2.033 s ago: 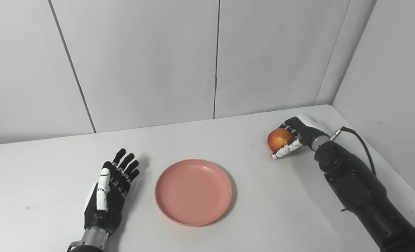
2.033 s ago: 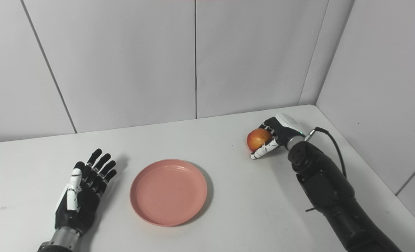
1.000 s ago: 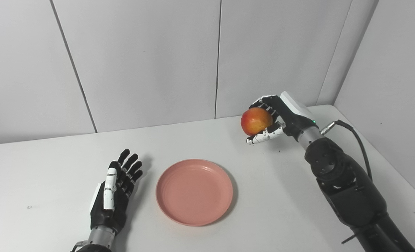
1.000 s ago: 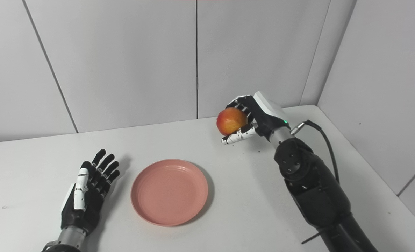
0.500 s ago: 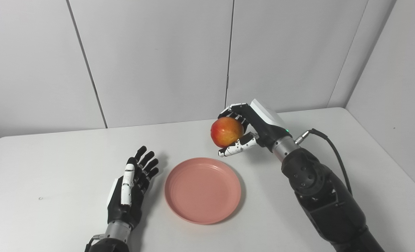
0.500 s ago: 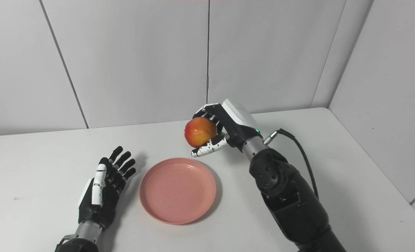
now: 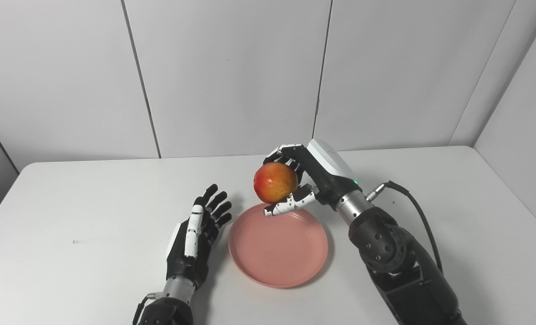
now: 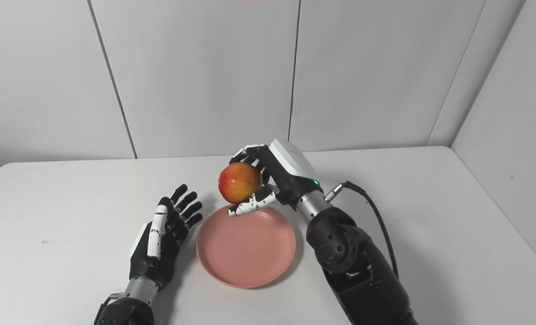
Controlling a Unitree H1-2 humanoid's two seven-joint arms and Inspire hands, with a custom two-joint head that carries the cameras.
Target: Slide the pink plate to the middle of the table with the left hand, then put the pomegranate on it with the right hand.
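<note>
The right hand (image 7: 310, 178) grips a round, firm, smooth pomegranate (image 7: 275, 182) around its middle above the pink plate's (image 7: 278, 246) far rim, likely to roll when released; the left hand (image 7: 195, 241) rests open.

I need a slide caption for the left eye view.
Right hand holds pomegranate above pink plate; left hand open.
</note>
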